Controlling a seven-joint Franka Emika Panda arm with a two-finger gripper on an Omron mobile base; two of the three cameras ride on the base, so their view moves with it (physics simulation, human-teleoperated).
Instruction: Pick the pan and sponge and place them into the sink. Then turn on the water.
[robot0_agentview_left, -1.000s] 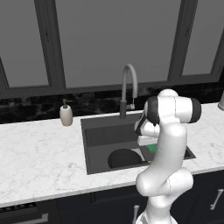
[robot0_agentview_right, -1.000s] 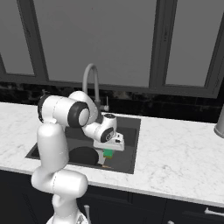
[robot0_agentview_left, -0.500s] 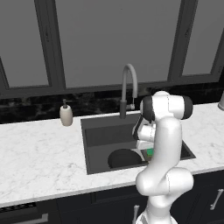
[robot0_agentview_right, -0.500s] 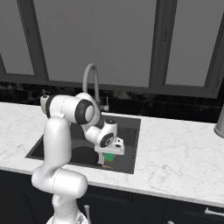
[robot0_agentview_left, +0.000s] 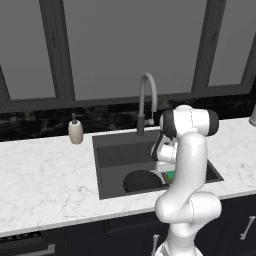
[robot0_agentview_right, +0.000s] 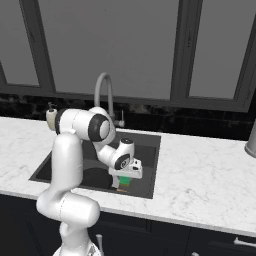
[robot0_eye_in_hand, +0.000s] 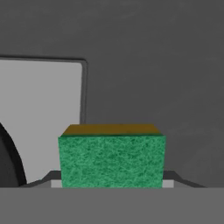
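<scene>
My gripper (robot0_agentview_right: 124, 176) hangs low inside the sink (robot0_agentview_left: 119, 150), shut on the sponge (robot0_eye_in_hand: 112, 159), whose green face and yellow layer show between the fingers. That sponge (robot0_agentview_right: 124, 182) sits just above the basin floor near the sink's front right. The black pan (robot0_agentview_left: 141, 181) lies in the basin to the left of the gripper, and its dark rim (robot0_eye_in_hand: 6, 162) curves in at the hand view's left edge. The light grey patch (robot0_eye_in_hand: 39, 118) of the sink floor lies beyond the sponge. No blue stream comes from the grey gooseneck faucet (robot0_agentview_left: 147, 95).
A beige soap dispenser (robot0_agentview_left: 75, 131) stands on the white marble counter (robot0_agentview_left: 45, 185) left of the sink. A metal object (robot0_agentview_right: 251, 142) is at the far right counter edge. Dark windows rise behind the faucet.
The hand has moved lower into the sink with the sponge, toward the basin's front. The pan has stayed where it was.
</scene>
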